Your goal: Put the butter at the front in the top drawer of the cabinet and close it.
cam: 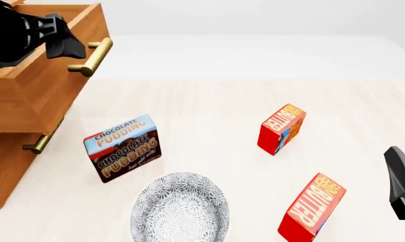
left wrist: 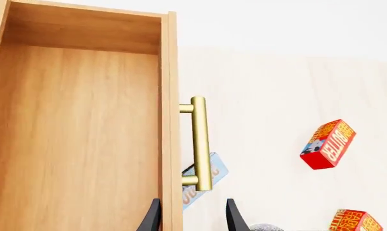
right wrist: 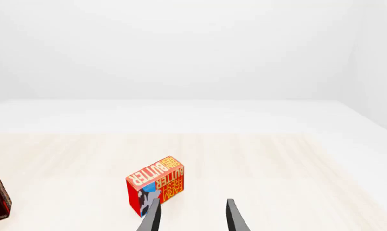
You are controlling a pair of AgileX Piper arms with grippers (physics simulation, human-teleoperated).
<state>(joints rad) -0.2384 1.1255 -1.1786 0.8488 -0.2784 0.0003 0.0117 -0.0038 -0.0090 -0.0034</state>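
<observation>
The butter (cam: 282, 128), a red carton with an orange face and a blue patch, stands mid-table; it also shows in the right wrist view (right wrist: 155, 186) and the left wrist view (left wrist: 328, 144). The top drawer (cam: 35, 96) of the cabinet (cam: 4, 166) is pulled out, and its inside (left wrist: 78, 134) holds nothing. My left gripper (cam: 67, 45) is open just above the drawer's brass handle (left wrist: 201, 144), with its fingers (left wrist: 151, 219) either side of the drawer front. My right gripper (right wrist: 192, 219) is open and empty, at the right edge (cam: 401, 186), short of the butter.
A second butter carton (cam: 313, 206) with a plain red side stands nearer me. A chocolate pudding box (cam: 122, 148) stands beside the cabinet, with a patterned grey bowl (cam: 179, 206) in front of it. The lower drawer handle (cam: 45, 141) sits under the open drawer.
</observation>
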